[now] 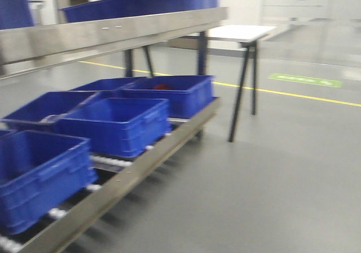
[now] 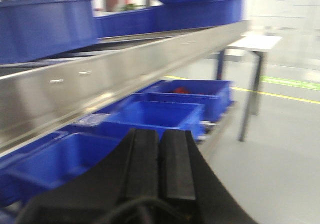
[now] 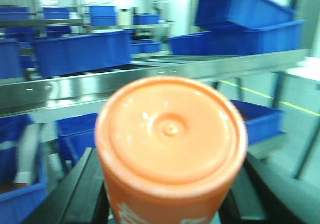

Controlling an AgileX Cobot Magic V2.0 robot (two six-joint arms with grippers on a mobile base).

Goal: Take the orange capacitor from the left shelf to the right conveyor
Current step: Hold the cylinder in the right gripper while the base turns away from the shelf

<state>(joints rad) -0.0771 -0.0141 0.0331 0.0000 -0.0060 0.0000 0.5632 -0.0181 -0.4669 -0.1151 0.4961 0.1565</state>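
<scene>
The orange capacitor fills the right wrist view, its flat top with a small centre dimple facing the camera and white print on its side. My right gripper is shut on it, one dark finger on each side of the cylinder. Behind it runs the left shelf, brushed steel with a tall front lip; it also shows as the left shelf in the front view and the left shelf in the left wrist view. My left gripper is shut with nothing between its pads. The right conveyor is out of view.
Several blue bins sit on the lower roller rack, one holding something red. More blue bins stand on the steel shelf. A white table on dark legs stands to the right, beside grey floor with a yellow line.
</scene>
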